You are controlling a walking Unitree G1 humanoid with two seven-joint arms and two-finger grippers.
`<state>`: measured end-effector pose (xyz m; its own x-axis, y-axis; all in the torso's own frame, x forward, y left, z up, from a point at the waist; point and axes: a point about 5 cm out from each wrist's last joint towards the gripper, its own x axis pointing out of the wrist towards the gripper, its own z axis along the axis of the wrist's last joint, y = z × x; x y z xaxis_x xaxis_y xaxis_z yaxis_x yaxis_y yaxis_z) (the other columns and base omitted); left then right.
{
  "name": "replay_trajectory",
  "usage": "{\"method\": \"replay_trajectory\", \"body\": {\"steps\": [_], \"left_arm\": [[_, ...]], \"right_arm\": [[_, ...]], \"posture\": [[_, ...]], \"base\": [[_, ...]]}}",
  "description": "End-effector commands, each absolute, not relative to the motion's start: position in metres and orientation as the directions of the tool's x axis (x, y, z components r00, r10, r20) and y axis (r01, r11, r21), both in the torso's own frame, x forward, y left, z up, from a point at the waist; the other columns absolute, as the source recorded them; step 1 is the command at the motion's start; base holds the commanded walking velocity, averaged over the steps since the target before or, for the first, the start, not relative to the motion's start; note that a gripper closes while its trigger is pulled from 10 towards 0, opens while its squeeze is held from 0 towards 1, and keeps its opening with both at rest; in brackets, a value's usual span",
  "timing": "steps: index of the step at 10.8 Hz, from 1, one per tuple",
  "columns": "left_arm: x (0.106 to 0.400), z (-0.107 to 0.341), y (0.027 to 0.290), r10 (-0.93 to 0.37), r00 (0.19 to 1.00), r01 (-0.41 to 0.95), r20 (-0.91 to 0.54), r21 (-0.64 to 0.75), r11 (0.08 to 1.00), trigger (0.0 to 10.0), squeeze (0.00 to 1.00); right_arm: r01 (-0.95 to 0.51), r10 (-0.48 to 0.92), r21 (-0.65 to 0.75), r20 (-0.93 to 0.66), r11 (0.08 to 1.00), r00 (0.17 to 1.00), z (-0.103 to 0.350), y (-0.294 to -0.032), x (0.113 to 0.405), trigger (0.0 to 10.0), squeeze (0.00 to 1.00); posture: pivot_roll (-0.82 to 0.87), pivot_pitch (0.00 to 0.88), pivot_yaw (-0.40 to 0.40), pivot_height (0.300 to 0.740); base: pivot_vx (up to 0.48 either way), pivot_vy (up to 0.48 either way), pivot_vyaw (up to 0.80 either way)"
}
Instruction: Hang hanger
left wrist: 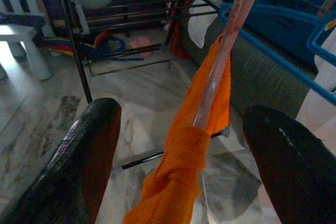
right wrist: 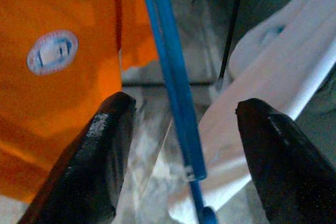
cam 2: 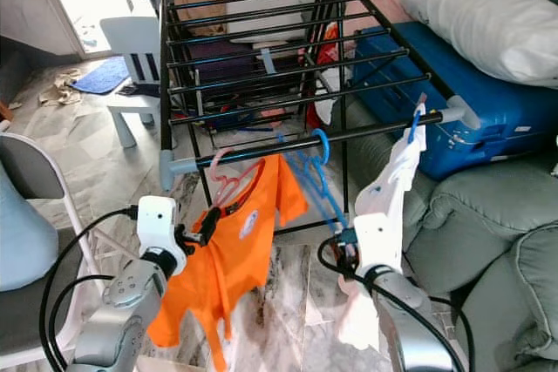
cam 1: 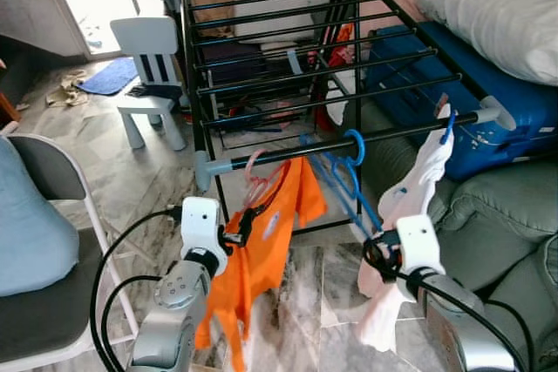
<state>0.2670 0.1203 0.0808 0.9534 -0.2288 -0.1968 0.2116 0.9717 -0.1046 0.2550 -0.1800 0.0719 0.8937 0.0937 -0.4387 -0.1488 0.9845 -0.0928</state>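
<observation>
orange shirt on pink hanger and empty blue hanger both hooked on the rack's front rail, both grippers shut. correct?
Not quite: both grippers are open. The left wrist view shows the left gripper with fingers spread around the pink hanger carrying the orange shirt; the right wrist view shows the right gripper spread around the blue hanger. Both hang on the front rail.

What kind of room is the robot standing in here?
Probably a home living room used for drying laundry: a black metal drying rack with an orange shirt on a pink hanger, a grey-green sofa, and a marble-patterned tile floor.
</observation>
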Motion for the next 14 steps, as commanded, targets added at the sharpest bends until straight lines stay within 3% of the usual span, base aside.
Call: {"method": "replay_trajectory", "body": {"steps": [1,6,14], "left_arm": [[0.266,0.082,0.121,-0.229,0.952,0.214,-0.204,-0.093,0.972,10.0,0.0],[0.267,0.081,0.121,-0.226,0.95,0.212,-0.215,-0.086,0.973,10.0,0.0],[0.268,0.08,0.119,-0.232,0.948,0.219,-0.22,-0.079,0.972,10.0,0.0]], "right_arm": [[-0.137,0.091,-0.087,-0.404,0.987,0.91,0.079,-0.179,0.255,10.0,1.0],[-0.131,0.086,-0.099,-0.365,0.986,0.927,0.089,-0.18,0.261,10.0,1.0],[-0.145,0.106,-0.085,-0.355,0.986,0.929,0.091,-0.172,0.268,10.0,1.0]], "posture": [[-0.15,0.01,0.093,0.74],[-0.15,0.0,0.085,0.74],[-0.15,0.0,0.083,0.74]], "base": [[0.0,0.0,0.0],[0.0,0.0,0.0],[-0.266,0.0,0.0]]}}
